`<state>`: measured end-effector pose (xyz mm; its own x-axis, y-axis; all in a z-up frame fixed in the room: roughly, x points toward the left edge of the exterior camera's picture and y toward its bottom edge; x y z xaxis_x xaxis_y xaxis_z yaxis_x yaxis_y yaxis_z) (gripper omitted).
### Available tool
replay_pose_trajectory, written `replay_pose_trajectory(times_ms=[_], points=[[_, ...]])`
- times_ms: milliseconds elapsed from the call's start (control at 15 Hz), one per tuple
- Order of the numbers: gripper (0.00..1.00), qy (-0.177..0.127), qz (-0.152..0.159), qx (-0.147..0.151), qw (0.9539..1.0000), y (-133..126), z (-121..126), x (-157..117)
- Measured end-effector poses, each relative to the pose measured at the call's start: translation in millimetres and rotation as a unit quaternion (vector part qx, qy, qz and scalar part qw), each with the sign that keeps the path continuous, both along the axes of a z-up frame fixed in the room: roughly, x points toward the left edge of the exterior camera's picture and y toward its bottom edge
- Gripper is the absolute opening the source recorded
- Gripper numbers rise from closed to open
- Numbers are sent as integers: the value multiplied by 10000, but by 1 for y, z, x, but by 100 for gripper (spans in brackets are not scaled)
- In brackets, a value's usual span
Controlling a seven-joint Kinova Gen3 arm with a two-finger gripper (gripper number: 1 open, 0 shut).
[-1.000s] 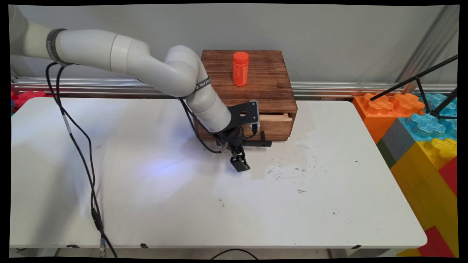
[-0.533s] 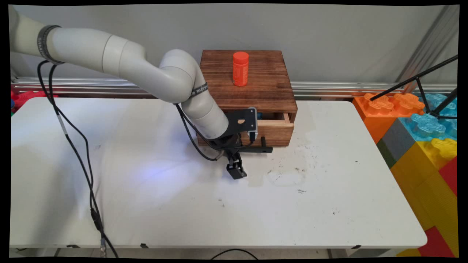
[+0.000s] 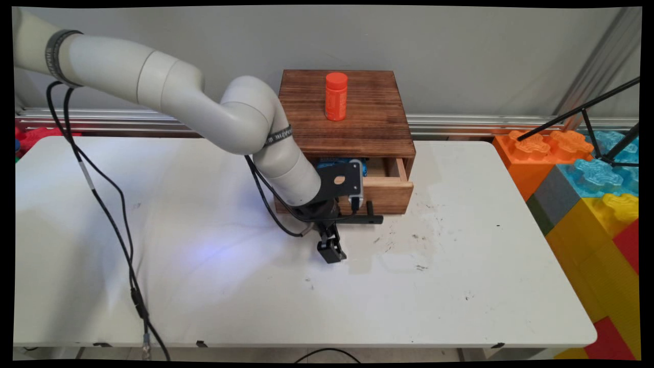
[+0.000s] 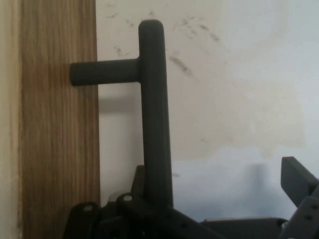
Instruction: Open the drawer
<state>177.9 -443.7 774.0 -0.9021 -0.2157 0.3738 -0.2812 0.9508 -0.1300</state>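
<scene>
A dark wooden box [image 3: 352, 110] stands at the table's far side, with an orange bottle [image 3: 336, 96] upright on top. Its light wooden drawer [image 3: 391, 186] is pulled partway out, and something blue [image 3: 341, 164] shows inside. The drawer's black bar handle [image 3: 369, 220] [image 4: 154, 114] sticks out of the drawer front [image 4: 57, 124]. My gripper [image 3: 334, 234] [image 4: 214, 189] is open at the handle's left end. The bar runs down between the fingers, close to the one on the drawer side. The other finger [image 3: 332, 251] [image 4: 299, 181] stands well off the bar over the table.
The white table [image 3: 460, 286] carries dark scuff marks in front of the drawer. Big coloured toy blocks [image 3: 587, 194] are stacked past the right edge, with a black tripod leg [image 3: 577, 110] over them. Black cables [image 3: 110, 204] hang from the arm on the left.
The drawer has slid out toward the table's near side, with my gripper moving along at its handle. The blue thing inside has come into sight.
</scene>
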Motion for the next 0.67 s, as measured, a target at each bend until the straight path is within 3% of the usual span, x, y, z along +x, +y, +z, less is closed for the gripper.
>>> replay_pose_trajectory(times_ms=[667], points=[[100, 52, -53, 92, 9999, 37, 2, -22]])
